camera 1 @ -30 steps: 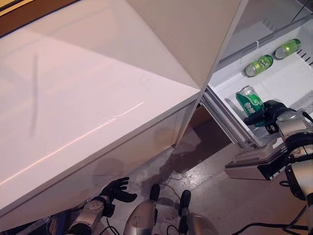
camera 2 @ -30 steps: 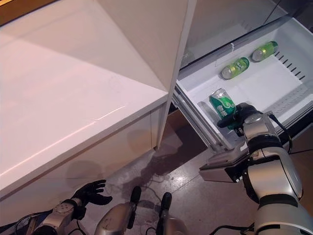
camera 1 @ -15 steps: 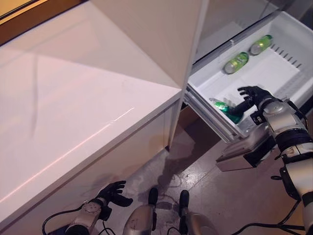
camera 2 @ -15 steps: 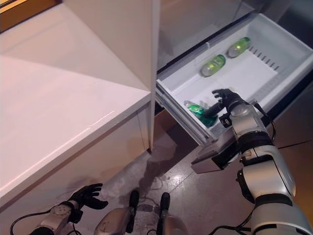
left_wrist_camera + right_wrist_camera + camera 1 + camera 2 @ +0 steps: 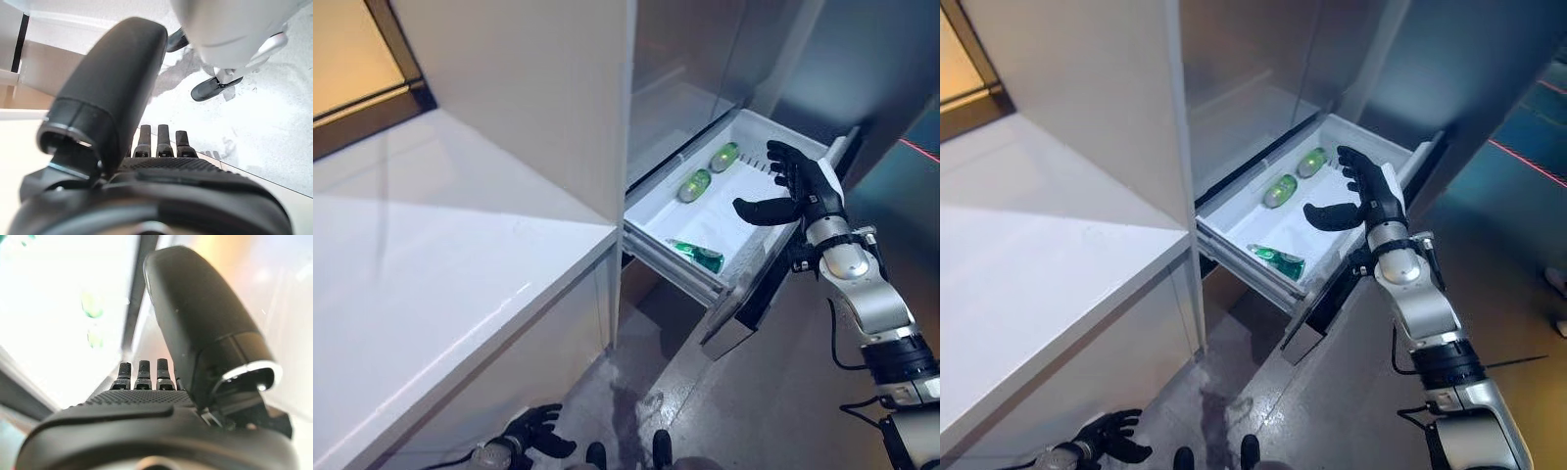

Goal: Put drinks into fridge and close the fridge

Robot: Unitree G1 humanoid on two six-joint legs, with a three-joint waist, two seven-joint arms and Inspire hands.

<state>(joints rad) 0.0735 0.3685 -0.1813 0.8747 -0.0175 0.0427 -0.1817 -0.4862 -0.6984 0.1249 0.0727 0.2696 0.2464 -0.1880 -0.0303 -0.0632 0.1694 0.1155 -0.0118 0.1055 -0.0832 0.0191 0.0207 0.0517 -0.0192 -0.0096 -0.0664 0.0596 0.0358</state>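
Observation:
The white fridge drawer (image 5: 658, 213) stands pulled out. A green can (image 5: 699, 256) lies on its side near the drawer's front edge. Two more green cans (image 5: 694, 184) (image 5: 724, 157) lie at the back. My right hand (image 5: 797, 185) is open and empty, raised above the drawer's right side, apart from the cans; it also shows in the right wrist view (image 5: 146, 396). My left hand (image 5: 1108, 437) hangs low near the floor, open and empty, and shows in the left wrist view (image 5: 156, 147).
A white counter (image 5: 431, 284) fills the left. A tall white cabinet panel (image 5: 538, 88) stands just left of the drawer. The grey fridge body (image 5: 842, 69) rises behind the drawer. The drawer's dark front (image 5: 749, 299) juts toward me over the grey floor (image 5: 764, 411).
The camera has swung right and up. My right hand let go of the green can, which now lies in the drawer, and rose open above the drawer's right side.

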